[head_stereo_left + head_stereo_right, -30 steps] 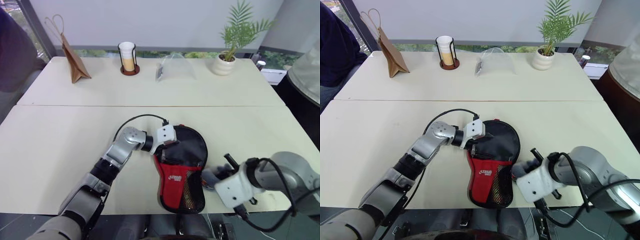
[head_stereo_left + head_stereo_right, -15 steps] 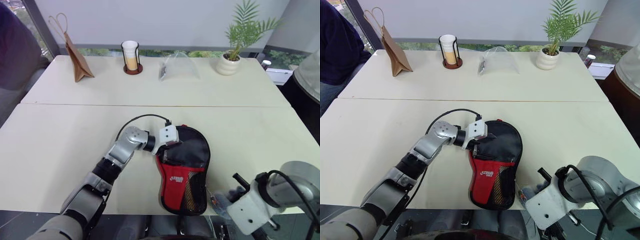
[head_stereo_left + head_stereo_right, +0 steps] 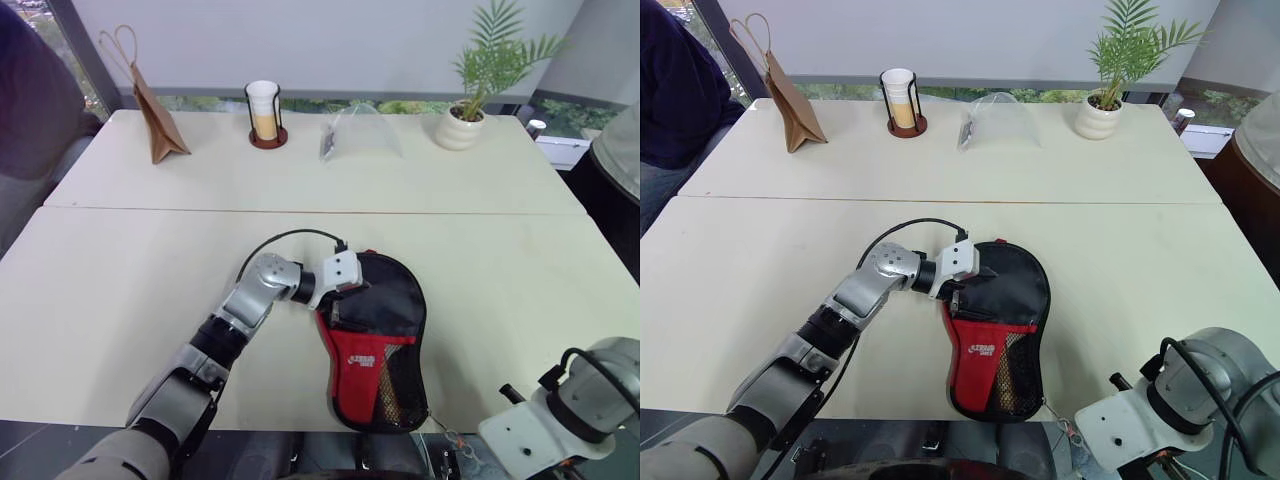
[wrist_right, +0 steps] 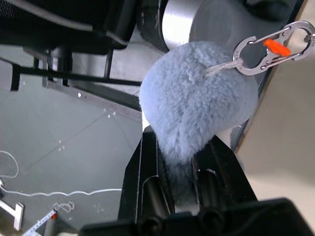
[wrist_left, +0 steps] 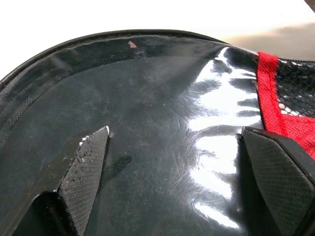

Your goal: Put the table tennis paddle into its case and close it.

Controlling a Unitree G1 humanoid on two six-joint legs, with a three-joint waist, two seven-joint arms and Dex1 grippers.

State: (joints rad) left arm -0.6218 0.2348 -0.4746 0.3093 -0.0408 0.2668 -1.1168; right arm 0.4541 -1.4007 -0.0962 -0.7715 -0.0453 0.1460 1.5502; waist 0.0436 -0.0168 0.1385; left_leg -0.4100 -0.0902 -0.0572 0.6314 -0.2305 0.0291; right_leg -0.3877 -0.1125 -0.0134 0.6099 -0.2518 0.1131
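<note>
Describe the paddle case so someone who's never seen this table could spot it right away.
On the nearer of the two pale tables, look at the front edge just right of centre, where the left gripper presses with its fingers spread. The case lies flat there: a paddle-shaped black pouch with a red panel, white logo and mesh pocket, unlike the paper bag, cup and plant far behind.

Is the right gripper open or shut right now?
Shut on the grey charm: the right gripper's black fingers pinch the fluffy ball between them, its cord running to a metal clip.
</note>
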